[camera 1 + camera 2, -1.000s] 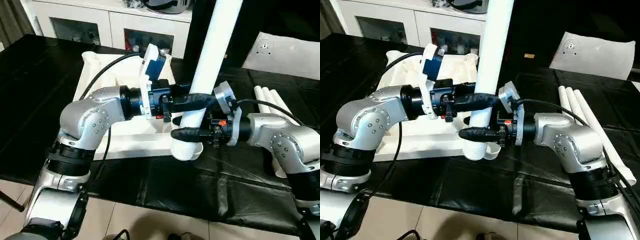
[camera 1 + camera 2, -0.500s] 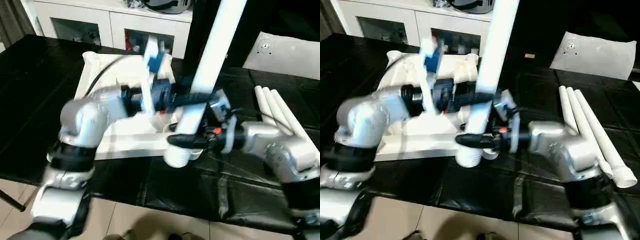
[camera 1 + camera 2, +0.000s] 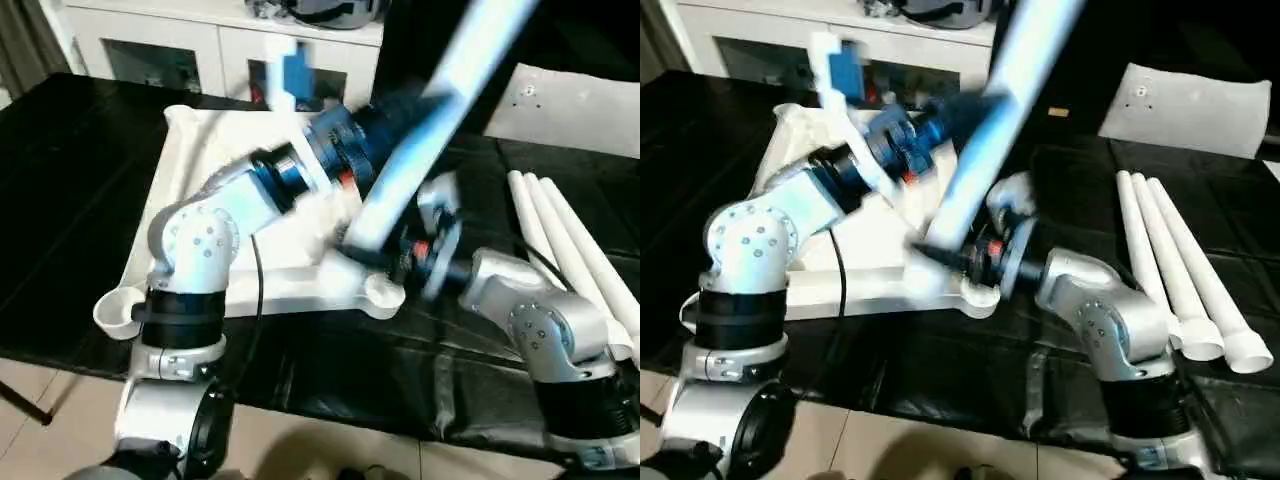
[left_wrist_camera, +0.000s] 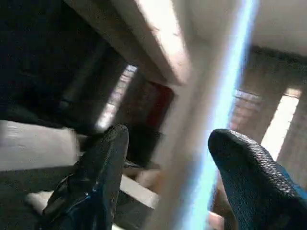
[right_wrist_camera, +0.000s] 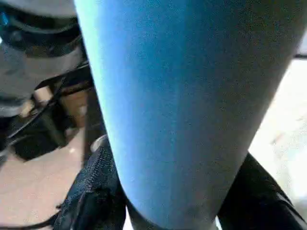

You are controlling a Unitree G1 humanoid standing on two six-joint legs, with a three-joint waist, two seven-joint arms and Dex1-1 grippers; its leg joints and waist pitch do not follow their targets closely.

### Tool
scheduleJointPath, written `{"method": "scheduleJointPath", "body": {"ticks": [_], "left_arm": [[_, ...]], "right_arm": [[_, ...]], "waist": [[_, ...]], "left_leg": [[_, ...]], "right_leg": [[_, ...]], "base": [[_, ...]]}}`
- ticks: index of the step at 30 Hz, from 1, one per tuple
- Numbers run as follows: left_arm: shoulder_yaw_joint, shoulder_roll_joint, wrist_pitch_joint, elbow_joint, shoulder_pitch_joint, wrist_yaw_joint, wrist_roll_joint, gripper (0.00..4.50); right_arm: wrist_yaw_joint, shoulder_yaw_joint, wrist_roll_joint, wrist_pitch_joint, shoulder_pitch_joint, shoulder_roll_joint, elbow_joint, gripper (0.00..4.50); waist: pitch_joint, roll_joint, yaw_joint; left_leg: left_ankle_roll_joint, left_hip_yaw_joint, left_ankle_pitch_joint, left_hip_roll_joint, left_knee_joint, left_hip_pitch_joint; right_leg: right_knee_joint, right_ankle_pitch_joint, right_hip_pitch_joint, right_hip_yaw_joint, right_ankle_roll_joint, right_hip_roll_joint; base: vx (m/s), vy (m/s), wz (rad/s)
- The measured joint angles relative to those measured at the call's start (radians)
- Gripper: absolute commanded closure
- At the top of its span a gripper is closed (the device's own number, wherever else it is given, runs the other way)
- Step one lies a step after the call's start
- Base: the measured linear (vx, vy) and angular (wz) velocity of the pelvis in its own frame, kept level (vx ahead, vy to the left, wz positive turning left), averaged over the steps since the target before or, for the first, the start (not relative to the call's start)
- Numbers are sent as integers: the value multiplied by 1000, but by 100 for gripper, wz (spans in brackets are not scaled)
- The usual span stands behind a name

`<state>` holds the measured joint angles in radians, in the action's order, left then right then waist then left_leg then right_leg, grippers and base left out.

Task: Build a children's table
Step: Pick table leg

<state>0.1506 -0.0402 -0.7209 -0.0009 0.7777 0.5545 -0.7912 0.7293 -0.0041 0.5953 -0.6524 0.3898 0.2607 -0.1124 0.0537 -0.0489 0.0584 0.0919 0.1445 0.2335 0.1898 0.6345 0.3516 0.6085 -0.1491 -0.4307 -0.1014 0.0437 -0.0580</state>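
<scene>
Head view: the leg [image 3: 420, 150] leans over the tabletop [image 3: 290, 285], foot near its front corner socket [image 3: 383, 293], right gripper [image 3: 385, 262] clamped low on it. Left wrist view: left gripper [image 4: 165, 182] spread, straddling the leg loosely. Next, I judge: stand it upright and press it into the socket.

2 head eyes overlooking tabletop [image 3: 200, 140], wrist cameras hugging leg [image 5: 182, 110]

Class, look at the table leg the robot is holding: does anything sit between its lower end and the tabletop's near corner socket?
Nothing visible does. The leg, clamped in the right gripper, leans with its lower end just beside the open socket of the tabletop.
</scene>
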Motion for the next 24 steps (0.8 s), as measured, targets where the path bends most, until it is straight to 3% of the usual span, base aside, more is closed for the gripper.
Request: {"method": "scheduleJointPath", "body": {"ticks": [3, 7, 9, 12, 15, 16, 18, 19, 20, 21, 22, 23, 24], "left_arm": [[5, -52, 23, -6, -48, -47, 73, 104], [-11, -127, 61, -21, -152, -122, 203, 104], [-29, -156, 77, -42, -200, -157, 263, 104], [-100, -239, 121, -107, -355, -215, 404, 104], [-111, -228, 135, -111, -470, -273, 476, 104], [-104, -214, 135, -127, -494, -288, 475, 104], [-95, -194, 141, -137, -500, -326, 489, 104], [-93, -187, 145, -147, -498, -342, 494, 104], [-94, -187, 149, -152, -497, -355, 506, 104], [-97, -187, 151, -153, -495, -371, 520, 104], [-100, -193, 153, -153, -494, -395, 544, 104], [-97, -198, 154, -152, -495, -412, 556, 104], [-90, -199, 155, -148, -497, -424, 563, 104]], "right_arm": [[-79, -27, -11, 17, -31, -24, -24, 258], [-188, -29, -87, 47, -65, -41, -83, 258], [-240, -27, -126, 53, -90, -47, -107, 258], [-388, -28, -205, 29, -168, -89, -171, 258], [-471, -20, -222, -18, -240, -112, -212, 258], [-503, -18, -221, -44, -257, -132, -232, 258], [-533, -12, -218, -58, -276, -170, -240, 258], [-543, -5, -219, -60, -283, -171, -240, 258], [-551, -4, -226, -58, -286, -171, -240, 258], [-558, -4, -239, -53, -291, -172, -240, 258], [-574, -6, -254, -44, -300, -180, -240, 258], [-587, -7, -261, -40, -307, -190, -240, 258], [-596, -5, -267, -40, -309, -202, -241, 258]], "waist": [[0, 7, -3], [-2, 25, -9], [-2, 28, -13], [-6, 33, -21], [-5, 32, -26], [-8, 32, -17], [-7, 30, -7], [-8, 28, 2], [-7, 28, 6], [-7, 28, 9], [-8, 34, 2], [-9, 39, -18], [-10, 41, -30]], "left_leg": [[0, 0, 0, 0, 0, 0], [0, -1, 1, 0, -1, 1], [1, -1, 1, 0, -2, 1], [3, -1, 2, 0, -7, -1], [4, -1, 2, 0, -7, 0], [4, 20, 4, 4, -4, -10], [2, 36, 10, 3, -3, -19], [-7, 48, 18, -1, 4, -26], [-19, 49, 26, -10, 16, -28], [-33, 36, 37, -22, 28, -30], [-20, 26, 50, -33, 34, -31], [-22, 30, 51, -30, 37, -33], [-25, 30, 51, -22, 36, -28]], "right_leg": [[-1, 0, 0, 0, 0, 0], [-3, 0, 0, -1, -1, 1], [-3, 0, 0, -1, -1, 1], [-6, 0, 2, -1, -1, 1], [-10, 0, 2, -1, -1, 1], [-11, 1, -7, 26, -3, 17], [-10, 4, -10, 76, -8, 39], [-6, 7, -13, 112, -13, 51], [-3, 10, -13, 141, -20, 57], [0, 10, -12, 171, -27, 66], [1, 8, -12, 201, -36, 85], [-5, 1, -22, 199, -44, 96], [-11, -15, -20, 193, -46, 95]], "base": [[0, 0, 0], [0, 0, 0], [0, 0, 0], [0, 0, 0], [0, 0, 0], [-17, 9, -27], [-20, 17, -34], [-30, 68, -39], [-30, 68, -39], [-35, 104, -51], [-74, 111, -49], [-74, 111, -49], [-101, 91, -30]]}}
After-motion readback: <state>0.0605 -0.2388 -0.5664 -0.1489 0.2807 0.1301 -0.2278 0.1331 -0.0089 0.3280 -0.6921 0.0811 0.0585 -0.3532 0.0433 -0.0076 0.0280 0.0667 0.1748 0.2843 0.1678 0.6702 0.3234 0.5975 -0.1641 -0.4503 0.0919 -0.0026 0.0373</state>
